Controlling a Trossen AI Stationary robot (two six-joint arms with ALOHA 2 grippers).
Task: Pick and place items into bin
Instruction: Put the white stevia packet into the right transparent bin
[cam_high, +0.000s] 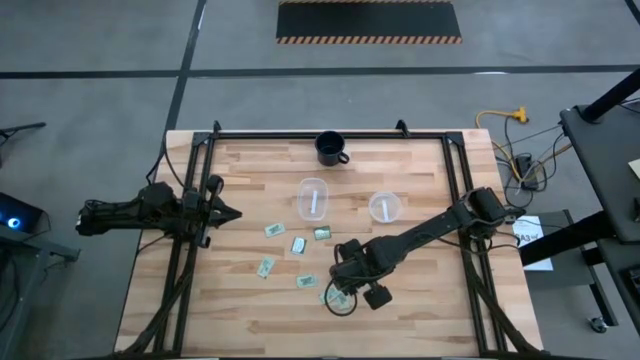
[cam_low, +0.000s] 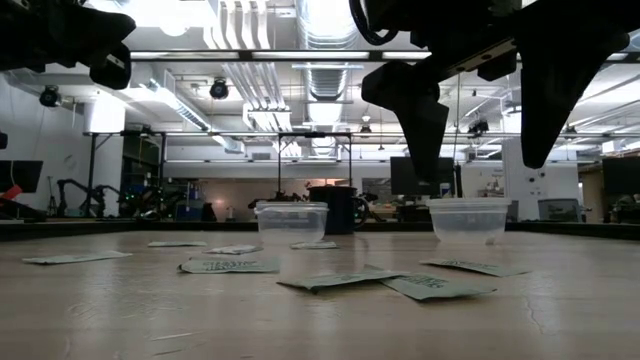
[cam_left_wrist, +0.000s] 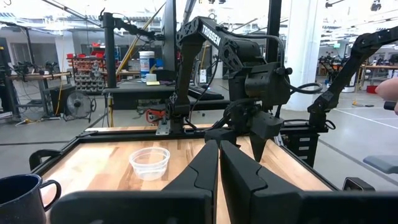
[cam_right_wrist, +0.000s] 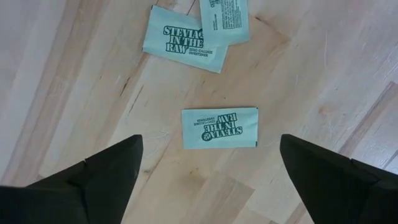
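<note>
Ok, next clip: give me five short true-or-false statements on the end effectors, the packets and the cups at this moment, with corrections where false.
1. The right end effector hangs open over a pale green rectangular paper packet lying flat on the wooden table. True.
2. The left end effector is shut and sits at the table's left edge. True.
3. The right end effector is clamped on a packet. False: its fingers stand wide apart, with the packet lying on the wood between them.
4. The dark blue mug lies tipped over among the packets. False: it stands upright near the far edge.
5. Two clear plastic cups stand mid-table, beyond the scattered packets. True.
</note>
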